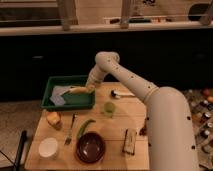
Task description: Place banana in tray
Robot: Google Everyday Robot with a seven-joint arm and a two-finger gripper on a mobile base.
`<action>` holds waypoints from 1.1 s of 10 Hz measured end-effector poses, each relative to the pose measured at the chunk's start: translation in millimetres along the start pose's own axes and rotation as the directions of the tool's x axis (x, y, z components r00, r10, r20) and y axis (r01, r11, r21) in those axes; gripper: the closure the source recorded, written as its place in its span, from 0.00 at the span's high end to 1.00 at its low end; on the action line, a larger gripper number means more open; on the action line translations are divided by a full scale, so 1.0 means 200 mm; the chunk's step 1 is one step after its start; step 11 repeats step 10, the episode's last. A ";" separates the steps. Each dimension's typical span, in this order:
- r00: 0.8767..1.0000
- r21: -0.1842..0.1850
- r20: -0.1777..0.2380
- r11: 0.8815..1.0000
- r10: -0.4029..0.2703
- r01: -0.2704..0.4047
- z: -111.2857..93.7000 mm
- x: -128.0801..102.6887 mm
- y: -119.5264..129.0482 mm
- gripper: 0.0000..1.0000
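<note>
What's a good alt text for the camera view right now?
A white robot arm reaches over a wooden table, its claw holding a pale yellow banana over the dark green tray, which contains a grey-blue cloth. On the table sit a dark red bowl, a green pod-like vegetable, a fork and a small green cup.

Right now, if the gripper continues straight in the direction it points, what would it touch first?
The gripper points down-left over the tray, holding the banana. Going straight on, it would probably meet the tray floor near the grey-blue cloth first, though depth is unclear.
</note>
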 end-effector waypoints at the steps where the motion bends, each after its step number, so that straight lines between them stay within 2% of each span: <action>1: 1.000 0.000 -0.001 1.000 -0.001 0.001 0.01 -0.01 -0.01 0.00; 7: 1.000 -0.014 0.003 1.000 -0.003 0.003 0.10 -0.07 -0.06 0.01; 8: 1.000 -0.016 0.007 1.000 -0.005 0.006 0.11 -0.08 -0.07 0.07; 10: 1.000 -0.017 0.015 1.000 0.001 -0.001 0.12 -0.08 -0.09 0.27; 11: 1.000 -0.017 0.015 1.000 0.001 -0.001 0.12 -0.08 -0.09 0.27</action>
